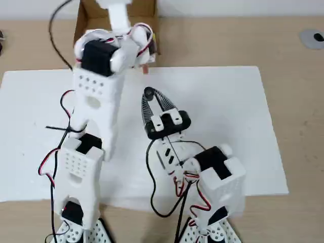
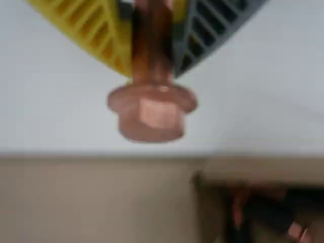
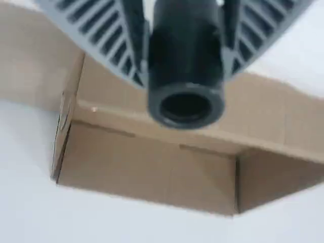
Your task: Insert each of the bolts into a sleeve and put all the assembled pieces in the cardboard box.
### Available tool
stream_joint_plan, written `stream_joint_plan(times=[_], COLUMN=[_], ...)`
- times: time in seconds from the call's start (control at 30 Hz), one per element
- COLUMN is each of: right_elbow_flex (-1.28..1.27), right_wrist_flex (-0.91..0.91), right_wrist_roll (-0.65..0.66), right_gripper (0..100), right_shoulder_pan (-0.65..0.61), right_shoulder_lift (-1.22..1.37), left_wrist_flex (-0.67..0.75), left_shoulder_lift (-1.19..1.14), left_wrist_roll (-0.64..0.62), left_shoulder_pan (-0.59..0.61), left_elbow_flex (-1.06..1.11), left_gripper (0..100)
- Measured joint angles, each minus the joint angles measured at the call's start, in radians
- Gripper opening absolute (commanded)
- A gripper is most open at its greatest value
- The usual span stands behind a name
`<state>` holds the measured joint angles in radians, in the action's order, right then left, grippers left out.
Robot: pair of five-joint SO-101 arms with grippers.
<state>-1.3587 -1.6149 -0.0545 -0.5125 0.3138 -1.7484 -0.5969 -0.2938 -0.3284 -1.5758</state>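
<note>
My left gripper is shut on the shank of a copper bolt, whose hex head sticks out past the yellow and grey fingertips. From above, that arm stands at the cardboard box's front edge, the bolt just over the white sheet. My right gripper is shut on a black sleeve, its open bore facing the cardboard box. In the high view the right gripper and sleeve sit mid-sheet, a short way in front of the bolt.
The box corner in the left wrist view holds dark and copper pieces, too blurred to tell apart. Bare wooden table surrounds the sheet. Both arm bases and their cables stand along the near edge.
</note>
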Motion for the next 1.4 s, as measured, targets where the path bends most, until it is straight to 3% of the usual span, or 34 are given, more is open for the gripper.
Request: stream_joint_plan(times=[0.17,0.4,0.6,0.77,0.97,1.1,1.3,1.4], right_elbow_flex=[0.000,-0.002,-0.014,-0.014,-0.014,-0.014,-0.014,-0.014], right_wrist_flex=[0.146,0.350,0.385,0.387,0.390,0.390,0.390,0.390], right_wrist_roll=[-0.041,-0.083,-0.097,-0.097,-0.097,-0.097,-0.097,-0.097], right_gripper=[1.0,1.0,1.0,1.0,1.0,1.0,1.0,1.0], right_shoulder_pan=[0.000,0.000,0.000,0.000,0.000,0.000,0.000,0.000], right_shoulder_lift=[-0.075,-0.236,-0.270,-0.270,-0.270,-0.270,-0.270,-0.270], left_wrist_flex=[0.000,-0.003,0.100,0.158,0.015,-0.005,0.008,0.110], left_shoulder_lift=[0.029,0.031,-0.044,-0.018,0.077,0.080,-0.107,-0.259], left_wrist_roll=[-0.006,0.107,0.247,0.328,0.258,0.196,0.172,0.170], left_shoulder_pan=[0.000,-0.009,0.068,0.046,0.005,0.023,0.078,0.126], left_elbow_flex=[-0.048,-0.051,-0.055,-0.058,-0.058,-0.060,-0.060,-0.058], left_gripper=[1,1,1,1,1,1,1,0])
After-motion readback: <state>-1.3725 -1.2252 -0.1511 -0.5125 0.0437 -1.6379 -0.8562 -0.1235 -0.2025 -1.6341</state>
